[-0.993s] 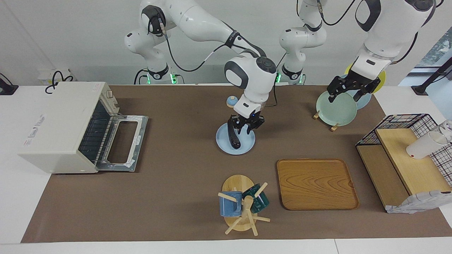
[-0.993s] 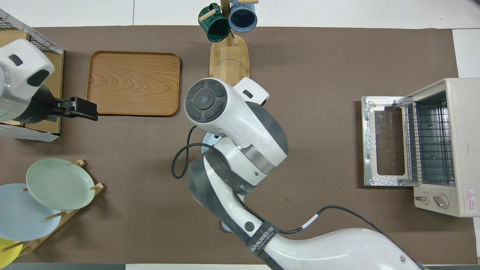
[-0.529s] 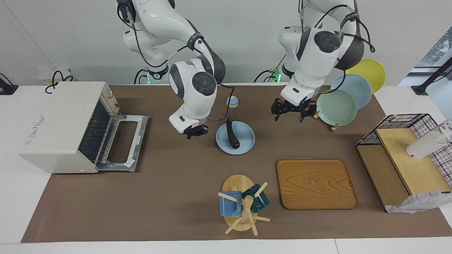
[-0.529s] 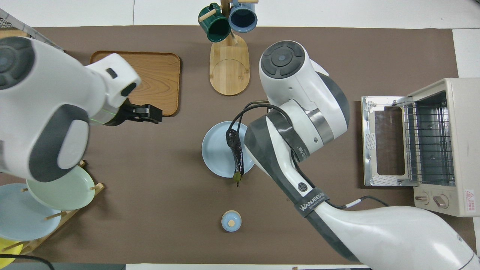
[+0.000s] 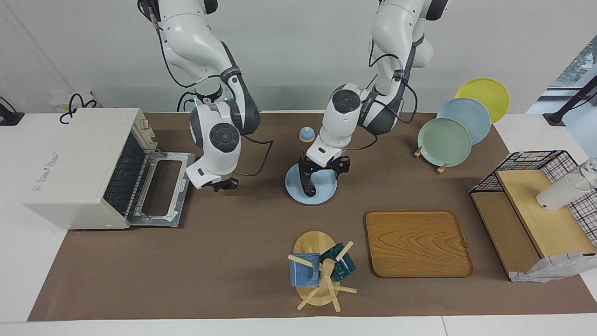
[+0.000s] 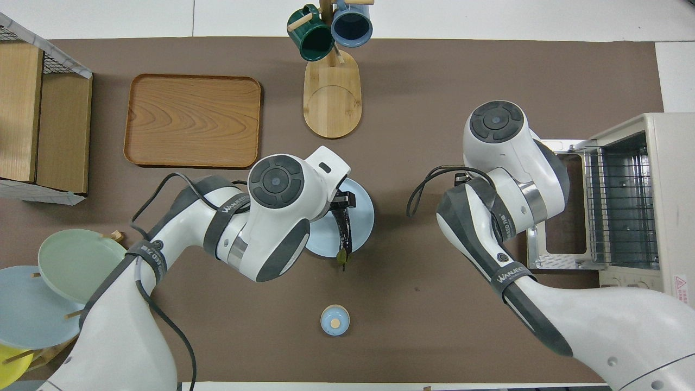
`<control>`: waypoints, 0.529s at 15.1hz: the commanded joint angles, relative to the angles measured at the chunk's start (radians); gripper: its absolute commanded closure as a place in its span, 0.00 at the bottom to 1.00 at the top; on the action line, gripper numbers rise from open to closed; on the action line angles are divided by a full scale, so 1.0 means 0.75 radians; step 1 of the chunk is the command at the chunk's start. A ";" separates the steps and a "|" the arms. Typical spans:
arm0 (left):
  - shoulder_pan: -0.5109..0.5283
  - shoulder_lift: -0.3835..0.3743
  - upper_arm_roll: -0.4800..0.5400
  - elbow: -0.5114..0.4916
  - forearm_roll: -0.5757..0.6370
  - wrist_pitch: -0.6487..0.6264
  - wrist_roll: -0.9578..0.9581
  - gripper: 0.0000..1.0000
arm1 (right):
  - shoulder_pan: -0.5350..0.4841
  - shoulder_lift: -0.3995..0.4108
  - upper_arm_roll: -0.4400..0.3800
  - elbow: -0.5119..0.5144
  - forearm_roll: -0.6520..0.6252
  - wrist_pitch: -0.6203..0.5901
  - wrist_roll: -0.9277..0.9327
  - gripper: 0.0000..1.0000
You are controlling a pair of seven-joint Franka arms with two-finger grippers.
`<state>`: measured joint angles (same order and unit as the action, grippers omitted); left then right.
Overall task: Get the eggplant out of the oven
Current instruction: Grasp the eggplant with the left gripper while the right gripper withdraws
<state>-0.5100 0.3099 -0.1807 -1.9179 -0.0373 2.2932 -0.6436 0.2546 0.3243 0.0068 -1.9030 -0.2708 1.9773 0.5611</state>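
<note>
I see the eggplant (image 5: 307,181), glossy, slippery, lying on the blue plate (image 5: 324,196) with my left claw (image 5: 323,168) spread above its thick end, where I'd pinch.

You can read "WANJEED" on the black strap around the left arm's white forearm (image 6: 235,203). The same brand shows on the black strap of the right arm's white forearm (image 6: 512,271). At 3 o'clock on the table, the boxy off-white toaster oven (image 6: 669,163) carries a red warning-triangle sticker by its knobs; its print is too small to read.
</note>
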 commanded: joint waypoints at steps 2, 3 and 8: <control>-0.056 0.055 0.024 -0.006 -0.008 0.098 -0.052 0.00 | -0.075 -0.060 0.018 -0.176 -0.115 0.149 -0.014 1.00; -0.058 0.057 0.024 -0.008 -0.008 0.098 -0.056 0.01 | -0.094 -0.062 0.018 -0.199 -0.136 0.184 -0.018 1.00; -0.081 0.078 0.026 -0.010 -0.008 0.098 -0.064 0.24 | -0.108 -0.060 0.018 -0.234 -0.230 0.198 -0.041 1.00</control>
<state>-0.5522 0.3692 -0.1786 -1.9178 -0.0373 2.3495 -0.6793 0.1928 0.3102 0.0079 -2.0322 -0.4141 2.1072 0.5508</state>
